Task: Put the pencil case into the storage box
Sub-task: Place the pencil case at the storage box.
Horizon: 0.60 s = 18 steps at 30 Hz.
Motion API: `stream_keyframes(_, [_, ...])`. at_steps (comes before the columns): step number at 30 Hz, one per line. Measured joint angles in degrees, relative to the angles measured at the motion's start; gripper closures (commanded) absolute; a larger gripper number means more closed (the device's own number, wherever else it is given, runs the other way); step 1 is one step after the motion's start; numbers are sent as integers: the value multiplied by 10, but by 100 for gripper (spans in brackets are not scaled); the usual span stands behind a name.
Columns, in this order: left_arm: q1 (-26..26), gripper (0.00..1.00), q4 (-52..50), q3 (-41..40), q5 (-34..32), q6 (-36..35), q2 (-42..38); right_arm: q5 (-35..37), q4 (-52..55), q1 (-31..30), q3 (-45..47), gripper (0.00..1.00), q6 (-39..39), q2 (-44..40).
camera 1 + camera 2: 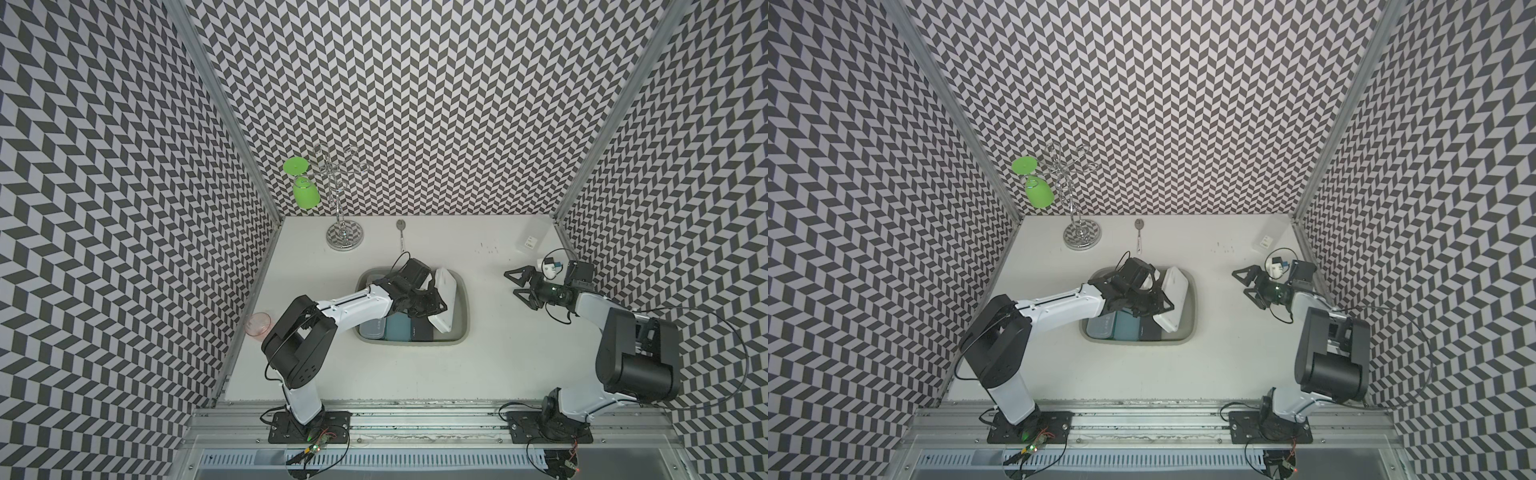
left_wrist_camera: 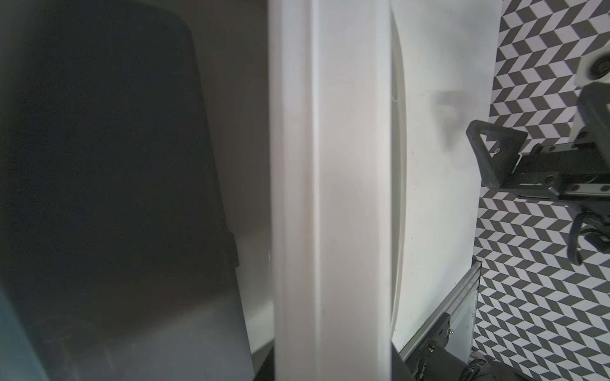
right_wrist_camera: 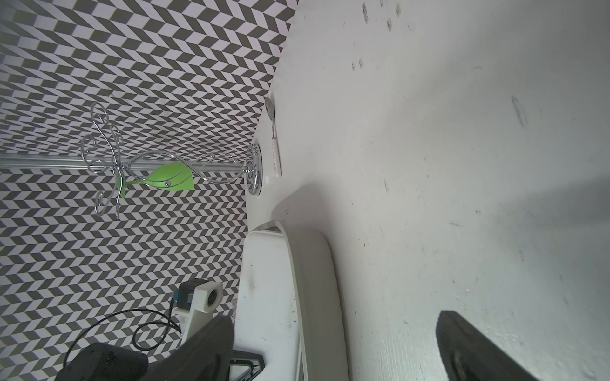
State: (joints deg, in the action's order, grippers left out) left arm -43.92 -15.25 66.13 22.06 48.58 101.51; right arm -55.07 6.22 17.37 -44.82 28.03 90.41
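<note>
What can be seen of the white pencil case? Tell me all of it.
The white pencil case is a flat, hard-looking plastic box, rectangular with rounded corners. The left wrist view shows a seam running along its narrow edge, and the right wrist view shows dark scuffs on its broad face. It looks closed and stands tilted on a long edge inside the storage box, along the side toward the right arm. The left pincer grips it. Whether it touches the box floor is hidden.

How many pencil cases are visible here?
4. A grey case, a teal case and a black case lie side by side in the storage box; the white case leans at its right end, in the left gripper. The left arm may hide more.
</note>
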Motion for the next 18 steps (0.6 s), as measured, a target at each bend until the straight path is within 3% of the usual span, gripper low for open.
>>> stream_keyframes(3, [-6, 79, -3, 1, -2, 4, 6, 0, 1, 0, 2, 0, -3, -1])
stream_keyframes(13, [-17, 33, -9, 58, 2, -1, 51, 0, 2, 0, 14, 1, -6, -2])
stream_keyframes(18, [-21, 28, -48, 95, -2, -18, 53, 0, 1, 0, 16, 0, -5, -7])
